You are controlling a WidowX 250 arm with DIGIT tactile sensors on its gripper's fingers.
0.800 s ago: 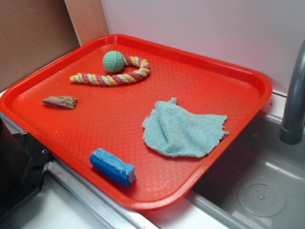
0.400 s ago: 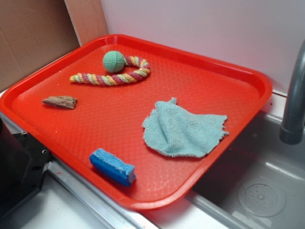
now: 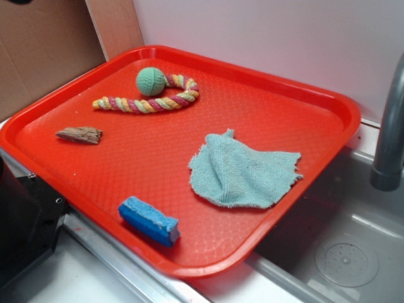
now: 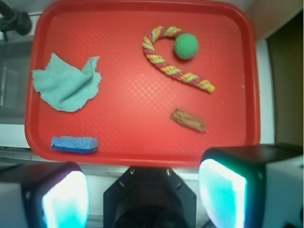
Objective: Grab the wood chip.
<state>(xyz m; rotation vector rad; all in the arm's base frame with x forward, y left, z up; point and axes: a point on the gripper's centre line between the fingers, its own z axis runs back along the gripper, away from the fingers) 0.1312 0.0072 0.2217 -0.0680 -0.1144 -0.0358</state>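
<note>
The gripper [image 4: 145, 190] hangs high above the tray's near edge, fingers spread wide and empty. The wood chip [image 3: 80, 134] lies flat on the red tray [image 3: 303, 95], far below, right of the gap in the wrist view, the braided rope [image 3: 148, 101] beyond it.

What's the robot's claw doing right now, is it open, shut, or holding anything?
Gripper: open, holding nothing. Its two fingers sit wide apart at the bottom of the wrist view, high above the tray; the wood chip lies untouched.
</note>
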